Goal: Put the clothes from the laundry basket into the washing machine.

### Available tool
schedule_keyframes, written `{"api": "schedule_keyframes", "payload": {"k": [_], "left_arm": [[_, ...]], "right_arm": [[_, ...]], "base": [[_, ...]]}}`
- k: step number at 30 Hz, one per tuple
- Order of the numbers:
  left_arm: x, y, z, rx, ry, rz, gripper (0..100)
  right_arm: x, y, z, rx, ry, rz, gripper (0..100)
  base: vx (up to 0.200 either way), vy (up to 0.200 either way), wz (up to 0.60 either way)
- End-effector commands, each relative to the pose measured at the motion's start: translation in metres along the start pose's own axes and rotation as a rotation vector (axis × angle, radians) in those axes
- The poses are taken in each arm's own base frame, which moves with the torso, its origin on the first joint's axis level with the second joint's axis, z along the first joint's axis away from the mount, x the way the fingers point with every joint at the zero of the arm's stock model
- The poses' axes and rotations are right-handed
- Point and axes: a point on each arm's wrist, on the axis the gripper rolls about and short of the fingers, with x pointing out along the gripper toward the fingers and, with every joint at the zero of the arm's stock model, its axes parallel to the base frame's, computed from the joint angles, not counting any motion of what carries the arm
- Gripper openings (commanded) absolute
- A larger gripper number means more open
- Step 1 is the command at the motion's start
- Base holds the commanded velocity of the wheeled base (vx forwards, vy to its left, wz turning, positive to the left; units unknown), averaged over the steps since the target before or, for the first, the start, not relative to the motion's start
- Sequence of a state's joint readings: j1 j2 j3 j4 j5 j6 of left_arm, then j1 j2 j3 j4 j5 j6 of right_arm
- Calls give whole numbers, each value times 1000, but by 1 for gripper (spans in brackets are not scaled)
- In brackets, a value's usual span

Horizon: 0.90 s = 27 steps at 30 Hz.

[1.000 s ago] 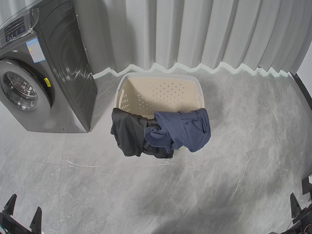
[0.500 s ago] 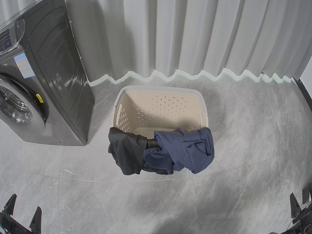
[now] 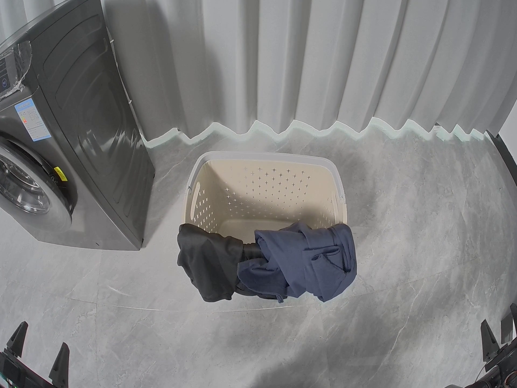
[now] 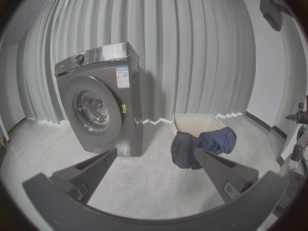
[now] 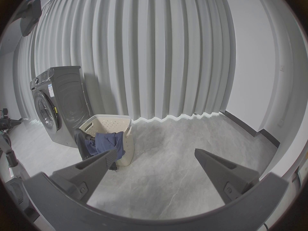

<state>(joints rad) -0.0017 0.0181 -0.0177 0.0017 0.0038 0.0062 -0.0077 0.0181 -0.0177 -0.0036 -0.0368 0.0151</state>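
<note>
Navy garment (image 3: 307, 262), charcoal garment (image 3: 207, 260) draped over laundry basket (image 3: 264, 158) near rim, beside washing machine (image 3: 81, 136). Likely soft, light, limp; pinch bunched fold atop rim. Left end effector (image 4: 154, 153), right end effector (image 5: 155, 154) spread wide, empty.

A pleated white curtain (image 3: 301, 55) hangs wide; grey marble-look floor (image 3: 420, 216) spreads below its hem, and a plain wall (image 5: 256, 64) stands beside it.

Head view's left edge cuts the washing machine (image 3: 91, 136); clothes (image 3: 301, 265) cover the basket's (image 3: 264, 156) near rim.
</note>
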Motion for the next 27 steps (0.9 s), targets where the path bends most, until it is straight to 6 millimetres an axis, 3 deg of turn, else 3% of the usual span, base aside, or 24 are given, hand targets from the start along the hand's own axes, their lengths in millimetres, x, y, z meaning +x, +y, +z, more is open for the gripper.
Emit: {"api": "schedule_keyframes", "payload": {"k": [1,12,24,27], "left_arm": [[0,0,-5,-2,1,1,100],[0,0,-5,-5,-1,-2,100],[0,0,-5,-5,-1,-2,100],[0,0,-5,-5,-1,-2,100]], "right_arm": [[1,0,-5,0,8,0,100],[1,0,-5,0,9,0,100],[1,0,-5,-2,8,0,100],[1,0,-5,0,8,0,100]], "base": [[200,0,0],[200,0,0],[0,0,0],[200,0,0]]}}
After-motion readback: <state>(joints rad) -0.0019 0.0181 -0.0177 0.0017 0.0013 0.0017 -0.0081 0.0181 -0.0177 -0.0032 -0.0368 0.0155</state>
